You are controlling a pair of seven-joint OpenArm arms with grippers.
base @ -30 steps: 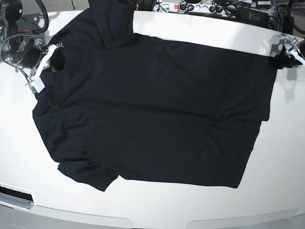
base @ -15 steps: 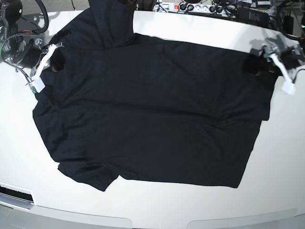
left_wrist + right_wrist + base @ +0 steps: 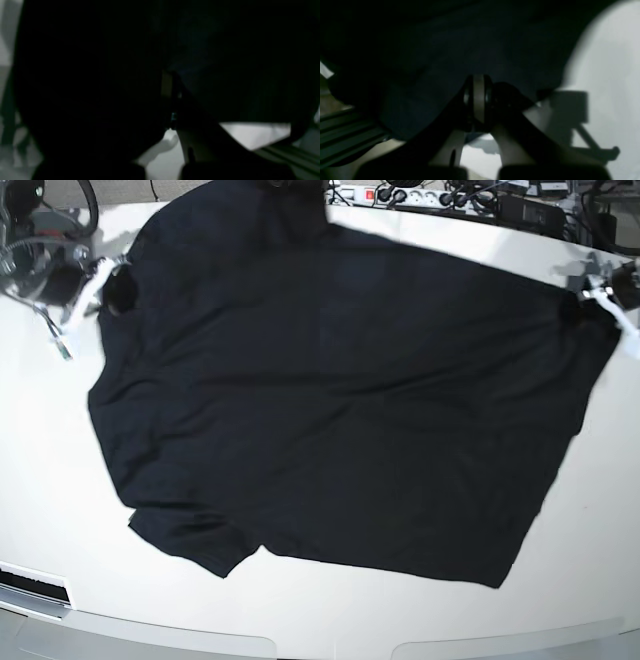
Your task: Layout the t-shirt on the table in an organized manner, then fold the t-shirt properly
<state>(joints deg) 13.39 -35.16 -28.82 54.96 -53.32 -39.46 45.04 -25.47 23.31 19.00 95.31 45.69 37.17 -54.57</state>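
The black t-shirt (image 3: 330, 410) lies spread across the white table (image 3: 40, 480), and its far edge is pulled taut between my two grippers. At the far right corner of the cloth, my left gripper (image 3: 585, 305) is shut on the hem. My right gripper (image 3: 118, 288) is shut on the far left part of the shirt. In the left wrist view the closed gripper (image 3: 172, 82) is wrapped in dark t-shirt (image 3: 225, 75) fabric. The right wrist view shows the closed gripper (image 3: 478, 85) pinching the t-shirt (image 3: 445, 50), with bare table (image 3: 607, 62) to the right.
A power strip with plugs and cables (image 3: 400, 195) runs along the table's back edge. More cables and dark equipment (image 3: 40, 250) sit at the far left behind my right arm. A dark slot (image 3: 35, 588) marks the front left rim.
My left gripper went from open beside the shirt's far right corner to shut on it. Both grippers moved a little, and the shirt shifted slightly.
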